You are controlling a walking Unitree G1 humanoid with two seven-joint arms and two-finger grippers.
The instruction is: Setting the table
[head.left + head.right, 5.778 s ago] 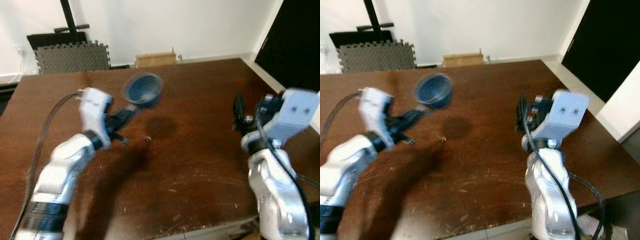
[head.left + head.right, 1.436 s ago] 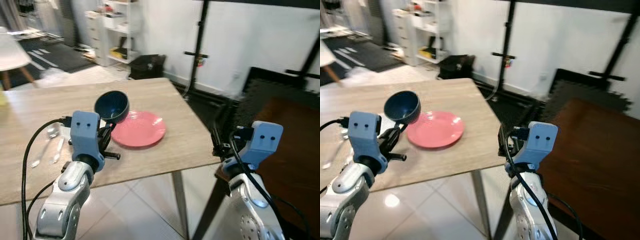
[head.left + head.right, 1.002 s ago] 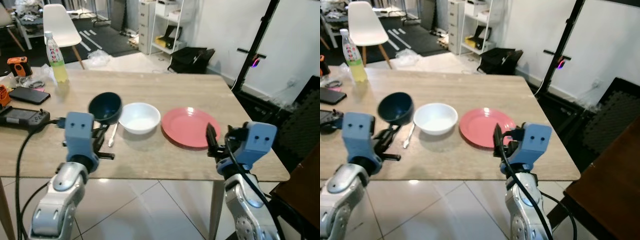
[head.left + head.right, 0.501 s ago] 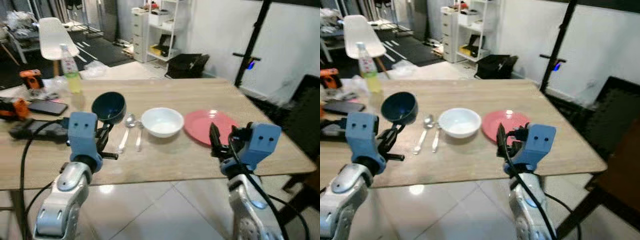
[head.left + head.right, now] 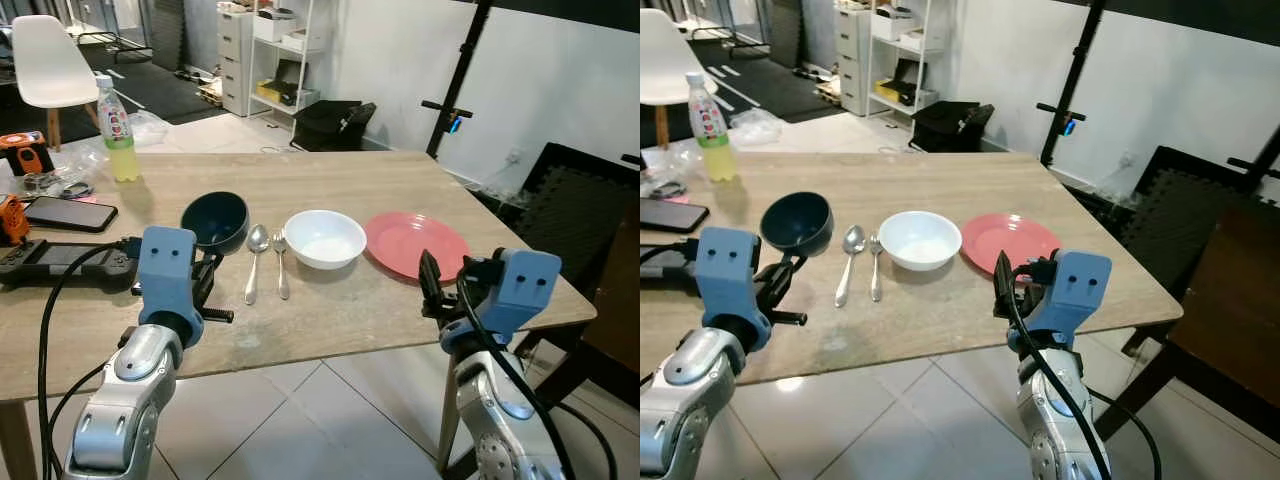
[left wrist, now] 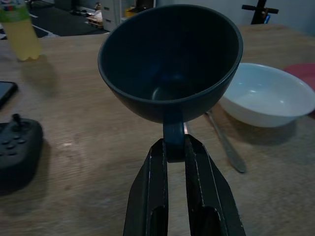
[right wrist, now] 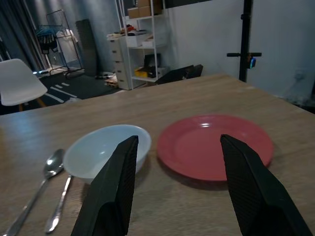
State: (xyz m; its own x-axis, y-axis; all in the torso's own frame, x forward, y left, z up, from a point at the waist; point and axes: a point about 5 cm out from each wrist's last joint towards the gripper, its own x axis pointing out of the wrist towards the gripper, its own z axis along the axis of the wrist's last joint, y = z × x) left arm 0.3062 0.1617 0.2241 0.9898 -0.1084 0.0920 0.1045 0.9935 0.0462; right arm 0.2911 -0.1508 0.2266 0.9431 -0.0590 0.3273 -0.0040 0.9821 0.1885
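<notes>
Left gripper (image 6: pixel 173 147): both black fingers pinched together on the short handle of a dark blue round plastic cup (image 5: pixel 214 221), held above the near left part of the light wooden table (image 5: pixel 330 320). Cup mouth faces the wrist camera; inside looks empty.

Right gripper (image 7: pixel 177 182): fingers spread wide apart, holding nothing, raised at the table's near edge and aimed at the flat pink round plate (image 5: pixel 416 244).

Row on the table, robot's left to right: blue cup, a silver metal spoon and fork lying side by side with heads away from the robot, white round bowl (image 5: pixel 324 238), pink plate. Bowl sits just beside the plate, not clearly touching.

Far left of the table: clear plastic bottle of yellow-green drink (image 5: pixel 118 142) with white cap and a printed label, writing too small to read; black phone (image 5: pixel 70 213); black game controller (image 5: pixel 50 262). White moulded chair (image 5: pixel 47 65) behind the table.
</notes>
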